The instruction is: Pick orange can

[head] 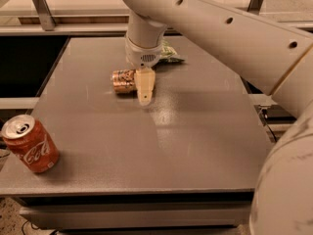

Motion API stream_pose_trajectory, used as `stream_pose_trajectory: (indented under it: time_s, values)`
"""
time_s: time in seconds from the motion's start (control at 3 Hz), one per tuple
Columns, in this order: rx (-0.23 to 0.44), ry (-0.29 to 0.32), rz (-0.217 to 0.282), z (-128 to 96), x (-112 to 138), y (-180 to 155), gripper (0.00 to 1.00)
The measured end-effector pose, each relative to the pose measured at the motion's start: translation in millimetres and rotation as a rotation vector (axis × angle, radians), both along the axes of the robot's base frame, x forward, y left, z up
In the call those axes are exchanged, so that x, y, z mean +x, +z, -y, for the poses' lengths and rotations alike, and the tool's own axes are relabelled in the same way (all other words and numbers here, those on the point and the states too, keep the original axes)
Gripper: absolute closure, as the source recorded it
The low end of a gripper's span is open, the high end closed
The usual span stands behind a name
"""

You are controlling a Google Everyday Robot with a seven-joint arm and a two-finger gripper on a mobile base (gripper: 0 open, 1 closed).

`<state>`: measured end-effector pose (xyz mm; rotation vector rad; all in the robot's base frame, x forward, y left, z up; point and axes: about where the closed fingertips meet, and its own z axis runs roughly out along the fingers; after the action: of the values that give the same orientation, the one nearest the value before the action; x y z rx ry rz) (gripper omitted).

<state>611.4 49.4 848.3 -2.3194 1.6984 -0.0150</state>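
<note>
A: Orange can (122, 81): on its side, far-middle of the grey table (195, 136), long axis running left to right. Shiny and dark-patterned, with no writing I can make out.

B: Gripper (145, 88)?

A: Down at the can's right end, overlapping it in this view. Can't say whether it's touching or just in front. Jaws: cannot tell whether wide or narrow.

B: Risks from here?

A: My judgement is that a can lying flat rolls. An off-centre nudge could send it toward the far edge or into the green chip bag (172, 53) just behind the wrist. A hold taken only at the end might also let it pivot out on the lift.

B: Wrong can?

A: Unlikely. The red can (30, 143) stands upright at the near-left corner, well apart. Its white Coca-Cola script is readable. The bag's print isn't.
</note>
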Motion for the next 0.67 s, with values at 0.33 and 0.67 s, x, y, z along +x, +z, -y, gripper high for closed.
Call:
stream_pose_trajectory:
  time_s: [0.33, 0.67]
  values:
    - [-0.001, 0.006, -0.012, -2.0, 4.4, -8.0, 0.41]
    - [0.0, 0.001, -0.005, -2.5, 8.4, -3.6, 0.64]
